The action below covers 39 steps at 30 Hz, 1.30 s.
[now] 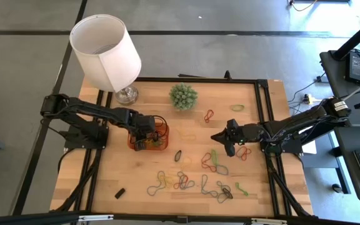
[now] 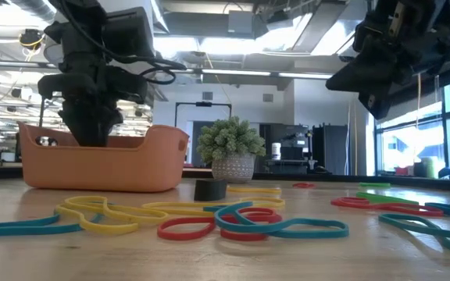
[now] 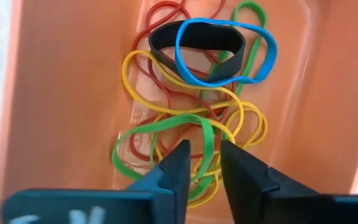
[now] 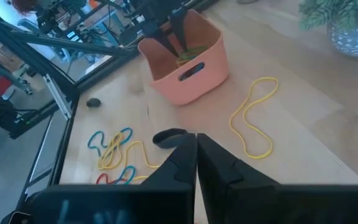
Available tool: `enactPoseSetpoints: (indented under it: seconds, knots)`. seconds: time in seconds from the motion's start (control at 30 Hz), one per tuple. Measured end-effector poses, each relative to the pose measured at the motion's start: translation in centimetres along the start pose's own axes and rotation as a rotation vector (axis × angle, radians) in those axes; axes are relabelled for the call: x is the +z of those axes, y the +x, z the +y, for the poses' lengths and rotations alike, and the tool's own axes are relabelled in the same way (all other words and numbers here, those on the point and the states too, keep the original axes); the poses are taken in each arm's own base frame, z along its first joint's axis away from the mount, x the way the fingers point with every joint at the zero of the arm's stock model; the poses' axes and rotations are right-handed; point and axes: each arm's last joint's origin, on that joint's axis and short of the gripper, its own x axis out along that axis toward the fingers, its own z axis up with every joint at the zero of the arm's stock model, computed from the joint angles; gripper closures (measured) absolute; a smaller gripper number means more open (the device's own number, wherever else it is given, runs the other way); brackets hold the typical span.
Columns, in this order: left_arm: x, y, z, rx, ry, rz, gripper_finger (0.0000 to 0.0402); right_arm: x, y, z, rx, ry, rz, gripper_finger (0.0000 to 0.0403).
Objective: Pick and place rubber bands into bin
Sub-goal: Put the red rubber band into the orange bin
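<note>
1. Rubber bands (image 1: 192,182), thin flexible loops in green, red, orange, yellow, blue and black, lie scattered over the near half of the wooden surface (image 1: 111,165); a further tangle of them already rests inside the small orange plastic bin (image 3: 73,93).
2. My left gripper (image 3: 204,168) is lowered inside the bin, directly above the pile, its fingers (image 3: 176,171) parted by a narrow gap and holding nothing I can make out.
3. My right gripper (image 4: 196,155) hangs above the surface on the right side, over loose bands, fingers pressed together and empty.
4. Handling judgement: each band is very light, soft and springy. It lies nearly flat, so it offers little height to pinch and can stretch or snap free.
5. Recommended hold: pinch a single strand where a loop arches clear of the surface or crosses another band, not across the whole loop.
6. Tangled clusters may lift together; that is acceptable for this task.
7. Also present: a white lampshade (image 1: 105,50) and a small potted plant (image 1: 184,97) at the far edge.
</note>
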Motion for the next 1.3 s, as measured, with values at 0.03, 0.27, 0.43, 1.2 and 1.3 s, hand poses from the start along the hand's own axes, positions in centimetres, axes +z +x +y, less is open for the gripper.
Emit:
enactPoseSetpoints:
  seconds: [0.03, 0.27, 0.43, 1.2, 1.3]
  knots:
    - [0.0, 0.0, 0.0, 0.0, 0.001, 0.0, 0.0304, 0.0, 0.0, 0.0, 0.0, -0.001, 0.0, 0.0386]
    - [1.3, -2.1, -0.3, -0.002, 0.008, -0.016, 0.0275, 0.0, 0.0, 0.0, -0.001, 0.019, 0.001, 0.0386]
    - [2.0, -5.0, -0.5, -0.002, 0.015, -0.064, 0.0285, 0.0, 0.0, 0.0, -0.002, 0.019, 0.001, 0.0389]
    - [0.2, -9.5, -0.4, -0.013, 0.193, -0.211, 0.04, 3.6, 8.2, 6.5, -0.277, -0.333, 0.772, 0.0382]
    - [0.2, -9.5, -0.4, -0.012, 0.204, -0.211, 0.0401, 2.8, 9.9, 6.6, -0.267, -0.369, 0.855, 0.0364]
